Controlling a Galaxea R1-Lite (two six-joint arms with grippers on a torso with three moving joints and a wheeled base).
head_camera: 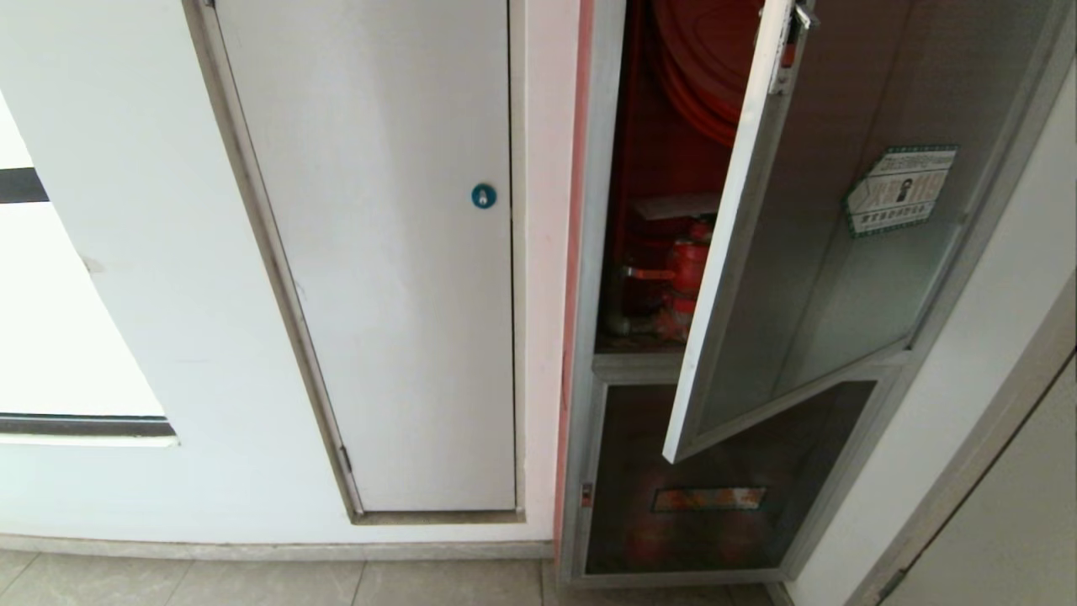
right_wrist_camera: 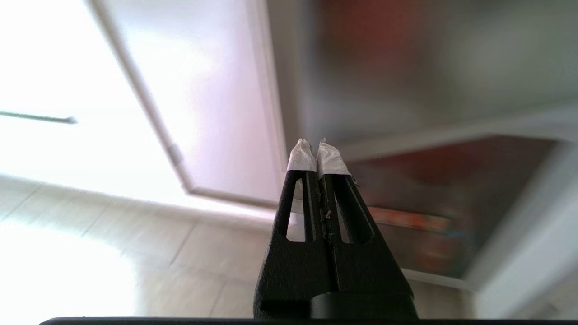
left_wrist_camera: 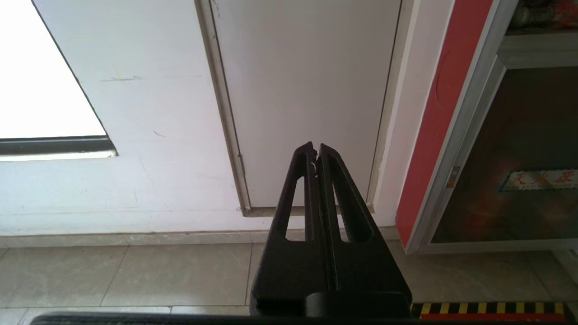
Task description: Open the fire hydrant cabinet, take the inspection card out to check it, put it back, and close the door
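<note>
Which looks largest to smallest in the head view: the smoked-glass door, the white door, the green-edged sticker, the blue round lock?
1. White door
2. Smoked-glass door, though it swings toward the camera and runs off the frame, so this ranking against the white door is unsure
3. Green-edged sticker
4. Blue round lock

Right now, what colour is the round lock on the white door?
Blue. The round lock shows best in the head view, on the white door.
</note>
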